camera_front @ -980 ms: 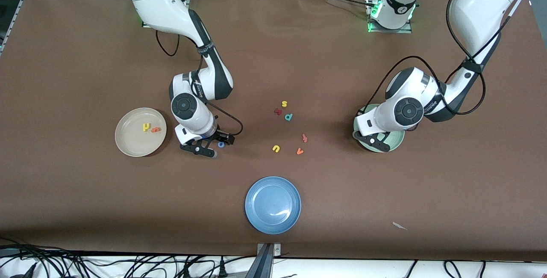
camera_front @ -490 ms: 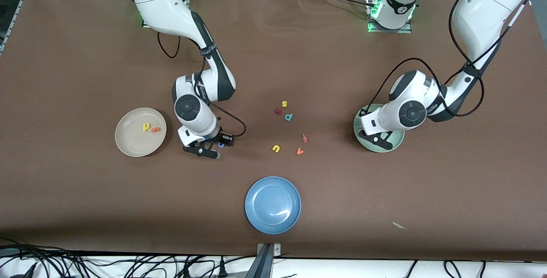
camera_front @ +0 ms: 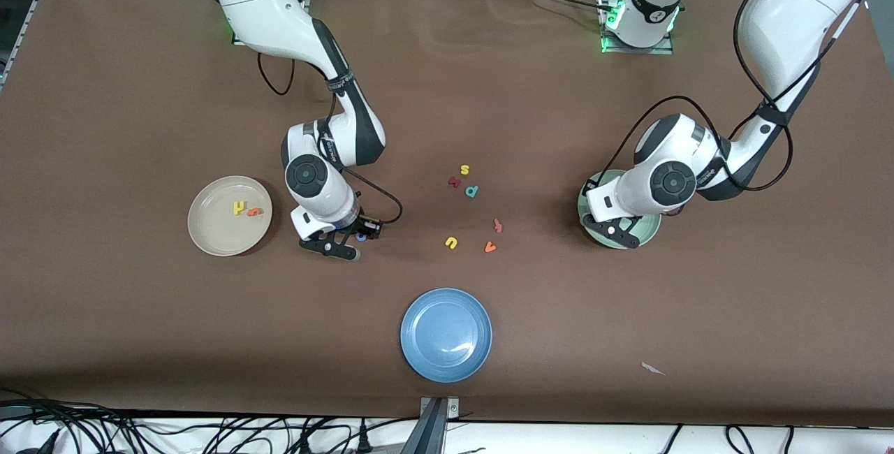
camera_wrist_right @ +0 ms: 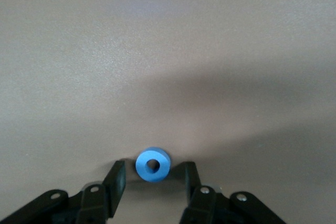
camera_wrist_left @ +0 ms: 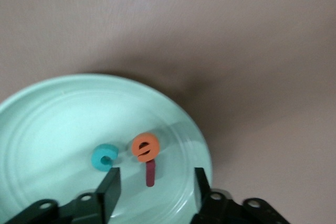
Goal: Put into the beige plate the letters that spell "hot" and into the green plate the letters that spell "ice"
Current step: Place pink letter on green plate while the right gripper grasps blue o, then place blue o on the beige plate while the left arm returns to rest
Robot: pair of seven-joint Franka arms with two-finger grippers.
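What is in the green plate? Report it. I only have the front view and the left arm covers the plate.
Observer: The left wrist view shows the green plate holding the teal c, the orange e and the dark red i.
Operator: Tell me whether the left gripper holds anything.
Observer: No. The left gripper is open and empty over the plate, and the i lies flat below it.
Operator: Now check the right gripper.
Observer: The right gripper is open around the blue o, which lies on the table. A small gap shows on each side.
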